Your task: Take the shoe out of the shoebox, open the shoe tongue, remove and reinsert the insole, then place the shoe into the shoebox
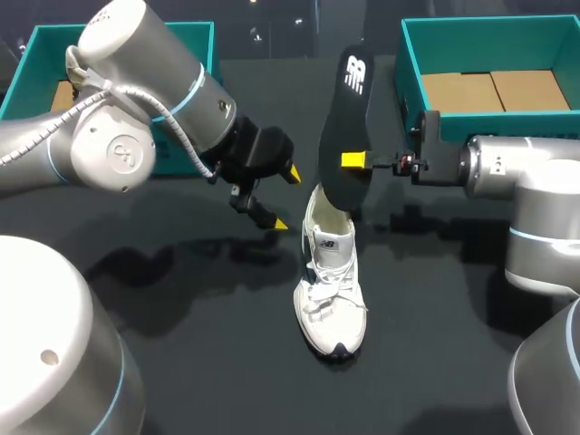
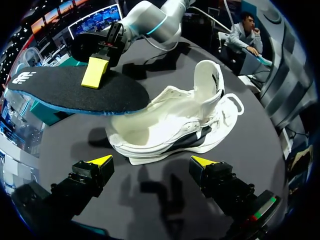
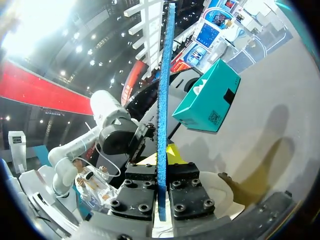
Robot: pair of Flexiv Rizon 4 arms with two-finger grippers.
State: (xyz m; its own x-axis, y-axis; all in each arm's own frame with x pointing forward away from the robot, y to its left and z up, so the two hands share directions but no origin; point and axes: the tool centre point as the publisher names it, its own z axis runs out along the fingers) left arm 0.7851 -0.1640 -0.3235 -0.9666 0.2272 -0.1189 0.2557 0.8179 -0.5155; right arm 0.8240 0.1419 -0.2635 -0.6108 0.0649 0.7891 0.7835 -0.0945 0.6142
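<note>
The right gripper is clamped on the black insole, holding it upright over the heel of the white shoe, which stands in the middle of the desk. The left gripper hangs beside the shoe, fingers spread and empty. The teal shoebox sits at the far right corner.

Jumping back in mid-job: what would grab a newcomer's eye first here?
The black insole stands out first, pinched upright in the right gripper over the white shoe at the middle of the table. Beside it, the left gripper hangs open and empty.
</note>
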